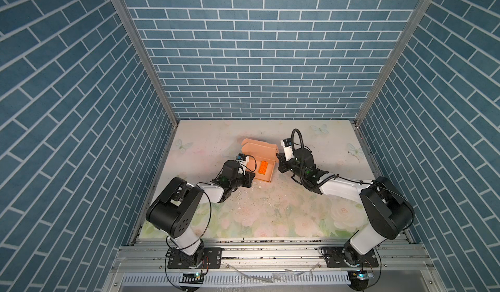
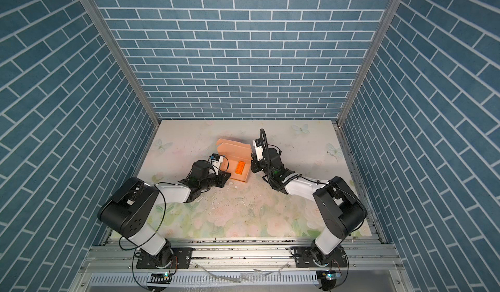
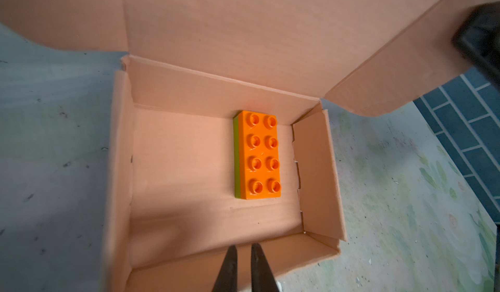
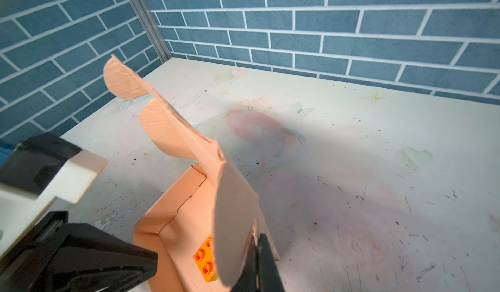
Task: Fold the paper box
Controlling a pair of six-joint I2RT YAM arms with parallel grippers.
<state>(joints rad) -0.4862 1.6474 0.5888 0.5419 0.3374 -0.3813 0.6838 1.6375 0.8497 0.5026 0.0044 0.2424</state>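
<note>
The floral-printed table top (image 1: 297, 209) carries the paper box (image 1: 259, 151), peach-tan thin cardboard, which both top views show toward the middle of its far half, between the two arms. The box stands as an open rectangular tray, low walls up, with its lid raised along the far wall and the lid's side flaps unfolded. The right gripper (image 4: 257, 247) is at the lid's side flap on its own side. Its fingers are pressed together and appear to pinch the flap's edge, though the flap covers much of the contact in the right wrist view. The left gripper (image 3: 244, 250) is at the tray's near wall, fingers nearly together with a slim gap and nothing between them; whether it touches the wall cannot be told. Inside the tray lies one small bright orange studded plastic brick (image 3: 258, 155). It is flat on the floor, studs up, just beside the wall on the right arm's side, with its long axis toward the lid. Only the left wrist view shows a green layer (image 3: 237, 158) under the brick's orange top; the top views give orange alone. The right wrist view alone shows the lid from the side, with two rounded flaps (image 4: 121, 82) rising clear of the tray, and it catches just one end of the brick.
</note>
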